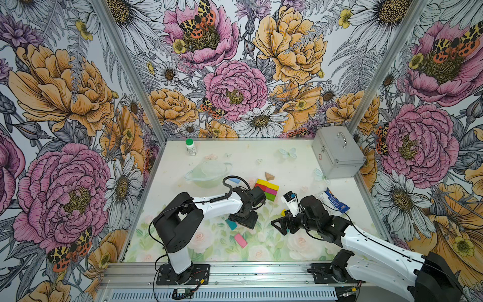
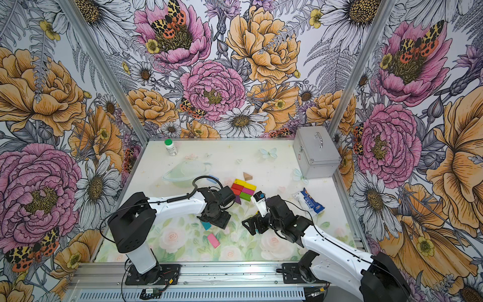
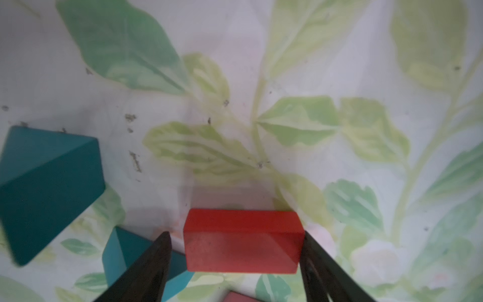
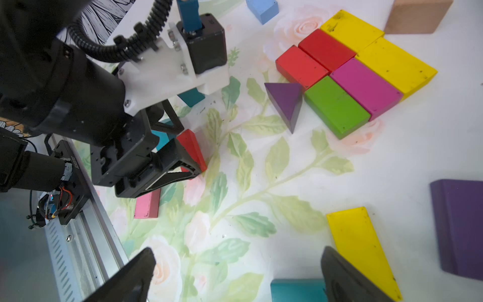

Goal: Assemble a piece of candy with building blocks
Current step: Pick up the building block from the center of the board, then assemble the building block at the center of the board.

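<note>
A flat cluster of yellow, red, magenta and green building blocks [image 1: 268, 189] [image 2: 244, 189] [image 4: 347, 70] lies mid-table, with a purple triangle [image 4: 286, 103] against it and a tan triangle [image 1: 269, 176] behind. My left gripper [image 3: 235, 235] points down at the mat and straddles a red brick [image 3: 243, 251] [image 4: 192, 146]. One finger touches the brick's end; a small gap shows at the other, so the gripper is open. Teal triangles [image 3: 47, 183] lie beside it. My right gripper [image 4: 237, 251] [image 1: 279, 226] is wide open and holds nothing, with a yellow block [image 4: 360, 248] and a teal brick [image 4: 295, 290] close by.
A pink brick [image 1: 240, 240] lies near the front, a light blue one [image 4: 262, 9] behind the left arm, and a purple block [image 4: 460, 227] beside the yellow. A silver case [image 1: 337, 154], a bottle [image 1: 190, 147] and a snack packet [image 1: 333, 200] stand around.
</note>
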Tool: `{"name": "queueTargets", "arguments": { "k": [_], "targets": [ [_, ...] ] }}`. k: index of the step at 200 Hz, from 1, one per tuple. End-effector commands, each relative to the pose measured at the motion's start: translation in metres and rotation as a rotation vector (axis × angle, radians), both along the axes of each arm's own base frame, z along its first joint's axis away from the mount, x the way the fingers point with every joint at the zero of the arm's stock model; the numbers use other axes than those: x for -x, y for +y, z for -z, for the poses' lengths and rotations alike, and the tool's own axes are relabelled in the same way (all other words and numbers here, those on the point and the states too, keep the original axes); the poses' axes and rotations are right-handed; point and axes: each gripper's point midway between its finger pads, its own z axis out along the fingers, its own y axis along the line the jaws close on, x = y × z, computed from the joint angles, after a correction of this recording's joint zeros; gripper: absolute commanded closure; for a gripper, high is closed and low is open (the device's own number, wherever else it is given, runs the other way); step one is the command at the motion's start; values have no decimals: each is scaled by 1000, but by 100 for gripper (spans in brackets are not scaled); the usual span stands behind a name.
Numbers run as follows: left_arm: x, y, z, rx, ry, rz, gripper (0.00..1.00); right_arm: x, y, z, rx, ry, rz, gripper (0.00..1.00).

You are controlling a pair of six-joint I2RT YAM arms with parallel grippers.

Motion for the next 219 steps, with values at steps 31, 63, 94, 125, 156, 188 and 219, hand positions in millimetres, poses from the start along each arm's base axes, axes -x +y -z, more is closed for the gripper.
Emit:
{"name": "queueTargets", "arguments": {
  "k": [31,63,94,125,156,188,219],
  "targets": [
    [-3,-8,4,21,9,18,42,-17,11,-21,-4,-87,-25,0],
    [-4,-10,0,32,1,17,45,-26,14,-35,-13,-118,-34,0],
    [-17,-18,-25,98,-56,1,45,-38,18,-48,-22,-143,-31,0],
    [-49,-24,-61,188,-129,-20,45,-57,13,-63,-17,-194,1,0],
    [-100,-19,-86,230,-201,-68,46,-84,16,-82,-24,-230,-10,0],
    [-153,-4,-91,227,-241,-119,47,-102,34,-86,-28,-212,-45,0],
    [-179,13,-69,181,-207,-146,47,-111,44,-89,-37,-210,-70,0]
  ]
}}
